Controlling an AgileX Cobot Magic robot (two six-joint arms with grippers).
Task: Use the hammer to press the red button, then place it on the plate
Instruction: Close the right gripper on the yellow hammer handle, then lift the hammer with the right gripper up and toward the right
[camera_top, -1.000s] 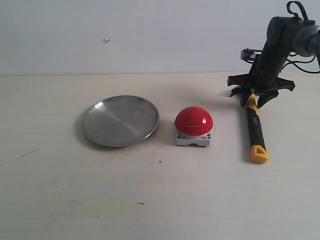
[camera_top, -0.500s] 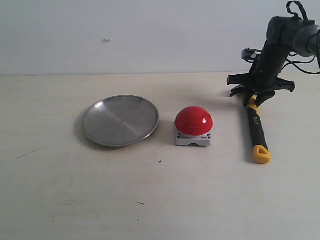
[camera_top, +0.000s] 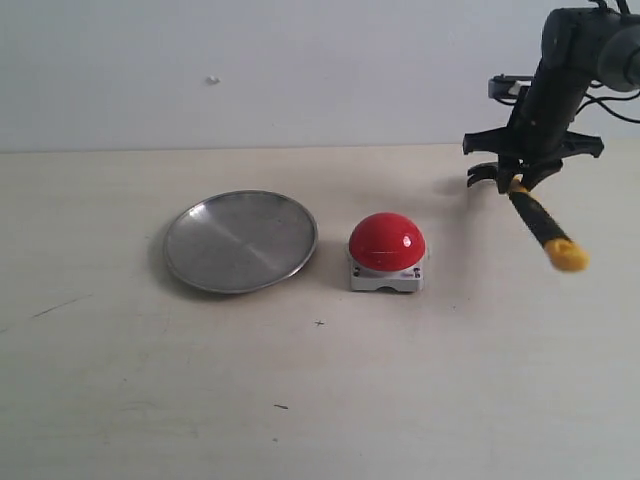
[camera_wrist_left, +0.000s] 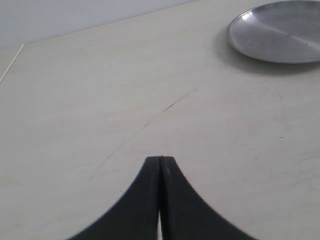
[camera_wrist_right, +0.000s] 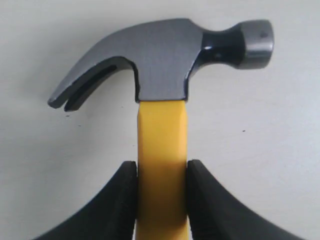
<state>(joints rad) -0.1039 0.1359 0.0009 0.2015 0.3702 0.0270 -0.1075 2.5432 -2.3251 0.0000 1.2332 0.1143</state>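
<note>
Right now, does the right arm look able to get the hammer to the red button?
Probably yes. The right end effector holds the hammer off the table, and nothing stands between it and the red button; the plate lies beyond.

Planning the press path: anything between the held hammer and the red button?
Nothing visible. The hammer, clamped in the right pincer, hangs in the air; only bare table lies between it and the red button.

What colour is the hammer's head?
Dark grey metal; the hammer shows best in the right wrist view.
</note>
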